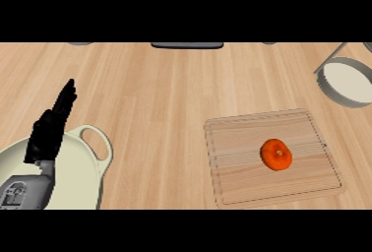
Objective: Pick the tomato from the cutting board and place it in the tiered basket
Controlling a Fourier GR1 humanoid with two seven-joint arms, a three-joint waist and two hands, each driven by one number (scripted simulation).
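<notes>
A red-orange tomato [276, 154] lies at the middle of a light wooden cutting board [240, 177] at the lower right of the counter. The tiered basket [347, 81], grey-walled with a pale round tray, sits at the right edge, just behind the board's back right corner. My left hand [52, 125] stands at the left of the view with its fingers straight and pointing up, well away from the tomato and holding nothing. My right hand does not show.
A cream pot with a loop handle [73, 172] sits at the lower left, under my left forearm. A dark flat object [187, 45] lies at the counter's far edge. Bare wood stretches between the pot and the board.
</notes>
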